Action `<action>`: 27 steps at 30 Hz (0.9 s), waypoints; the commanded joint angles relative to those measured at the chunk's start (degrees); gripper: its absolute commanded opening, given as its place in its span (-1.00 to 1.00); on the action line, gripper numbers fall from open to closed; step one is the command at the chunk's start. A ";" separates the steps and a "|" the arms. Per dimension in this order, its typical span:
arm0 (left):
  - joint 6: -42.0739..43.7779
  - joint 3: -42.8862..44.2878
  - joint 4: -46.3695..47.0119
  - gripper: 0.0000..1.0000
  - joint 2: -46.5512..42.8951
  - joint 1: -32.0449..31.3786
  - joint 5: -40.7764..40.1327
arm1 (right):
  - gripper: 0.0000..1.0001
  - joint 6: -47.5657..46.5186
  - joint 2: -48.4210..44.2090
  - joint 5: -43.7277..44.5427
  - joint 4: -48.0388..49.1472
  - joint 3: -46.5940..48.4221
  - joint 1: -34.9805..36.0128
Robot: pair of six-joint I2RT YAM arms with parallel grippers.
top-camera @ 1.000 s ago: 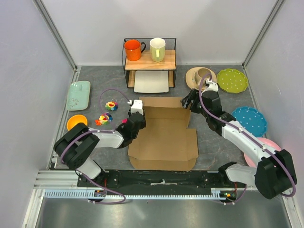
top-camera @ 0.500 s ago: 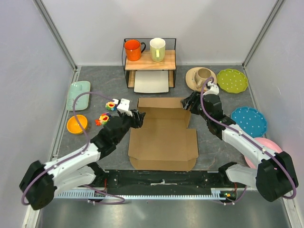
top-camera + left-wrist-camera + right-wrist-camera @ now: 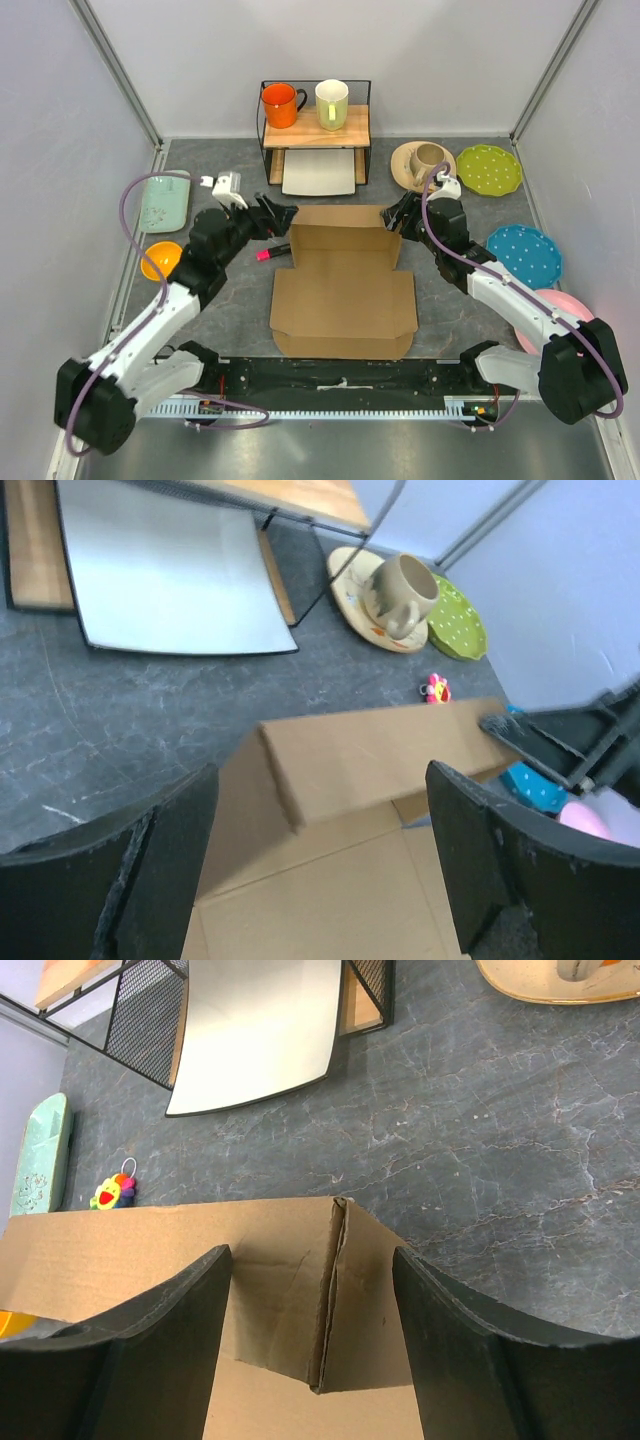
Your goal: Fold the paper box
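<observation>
- The table [image 3: 240, 300] is showing a dark grey, marble-veined top, with pale plain walls and aluminium posts closing it in.
- The paper box [image 3: 345, 300] is lying at the middle of the table, just beyond the arm bases. It is plain brown corrugated card, die-cut, and its broad near panel is resting flat, with rounded corners and a crease along the near edge.
- Its far panel is standing up as a low wall, and a short side tab is bending round it at the right corner.
- The left gripper [image 3: 322, 780] is hovering by the box's far-left corner, its matte black fingers spread wide and gripping nothing.
- The right gripper [image 3: 312, 1260] is straddling the far-right corner, with its fingers apart, one on each side of the upright crease. Neither is visibly pressing the card.
- A slim pink marker [image 3: 268, 254] is lying on the table just left of the box.
- A glossy orange bowl [image 3: 160, 258] and a mint oblong tray [image 3: 165, 200] are sitting at the left edge, and a blue dotted plate [image 3: 530, 250] is sitting at the right.
- A small multicoloured flower toy [image 3: 115, 1192] is lying to the left of the box.
- A tan cup on a tan saucer [image 3: 420, 160] and a green dotted plate [image 3: 489, 170] are resting farther back on the right.
- Farthest back, a black wire rack [image 3: 315, 130] with a wooden shelf is carrying an orange mug [image 3: 280, 105] and a pale yellow mug [image 3: 332, 103], with a white rectangular tray [image 3: 320, 172] lying beneath it.
</observation>
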 commanded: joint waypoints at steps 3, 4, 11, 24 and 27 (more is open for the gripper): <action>-16.79 2.56 6.84 0.81 13.17 12.44 25.51 | 0.44 -2.45 1.24 -0.31 -6.02 -1.38 -0.37; -17.93 2.99 7.90 0.80 15.88 12.80 26.85 | 0.44 -2.37 1.07 -0.31 -6.02 -1.38 -0.37; -18.03 4.93 9.66 0.72 21.80 12.89 29.41 | 0.44 -2.80 1.42 -1.63 -6.02 -1.20 -0.37; -16.10 -1.39 10.54 0.16 23.38 12.89 29.76 | 0.32 -1.31 -0.16 -1.98 -6.02 -5.51 -0.28; -16.18 -3.67 11.42 0.09 23.73 12.89 30.29 | 0.31 -1.22 -1.91 -1.90 -6.55 -7.70 -0.37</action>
